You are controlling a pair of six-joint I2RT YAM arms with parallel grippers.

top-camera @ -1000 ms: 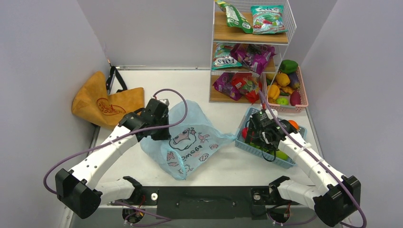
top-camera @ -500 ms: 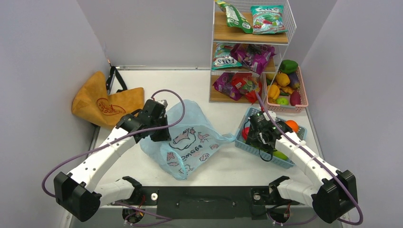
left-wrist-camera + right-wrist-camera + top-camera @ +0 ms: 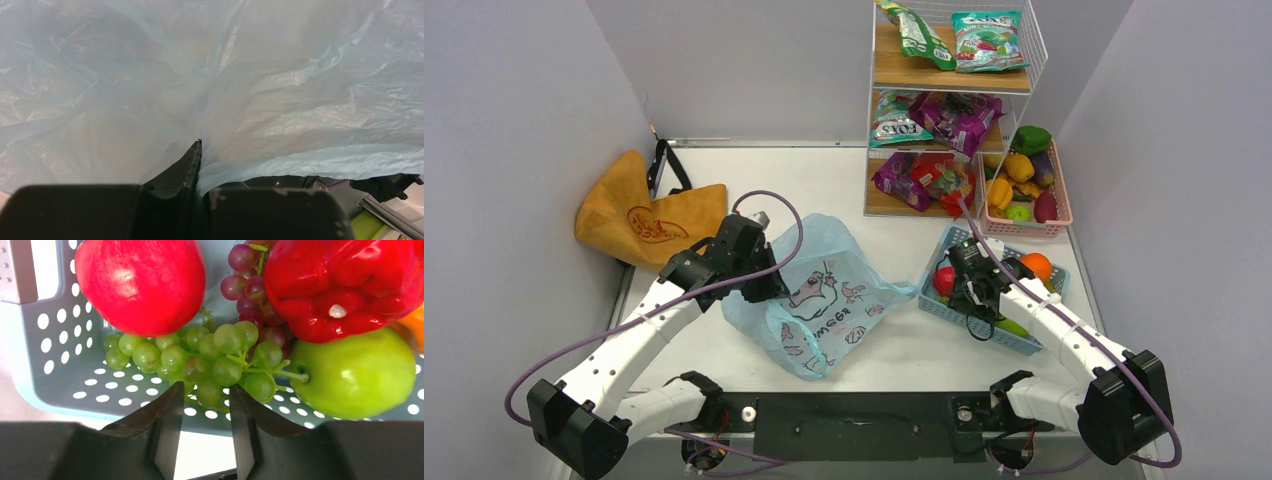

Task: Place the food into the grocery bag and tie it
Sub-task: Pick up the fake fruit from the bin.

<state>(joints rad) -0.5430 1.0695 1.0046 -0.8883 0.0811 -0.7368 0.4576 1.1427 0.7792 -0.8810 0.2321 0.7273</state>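
Jaws of the left gripper (image 3: 199, 145) are pressed together with a fold of the light blue grocery bag (image 3: 250, 75) pinched between their tips, the thin plastic fanning out in creases from that point. Jaws of the right gripper (image 3: 205, 395) stand apart with a narrow gap, and the lowest berries of the green grapes (image 3: 200, 360) hang between the tips; I cannot tell whether the fingers touch them. That bunch lies inside the blue perforated basket (image 3: 65, 370), against its near wall. Also in the basket are a red apple (image 3: 142, 282), a red pepper (image 3: 340, 285), a green apple (image 3: 352, 372) and some purple grapes (image 3: 255, 295). The grocery bag (image 3: 834, 290) is held up off the table by the left gripper just left of the basket (image 3: 1024, 340), one corner reaching its left edge, cartoon print facing up. A tan tote (image 3: 649, 220) sits well left of the basket, a wire shelf (image 3: 954, 110) of snack packets stands behind it, and a pink basket (image 3: 1059, 215) of produce is behind it too
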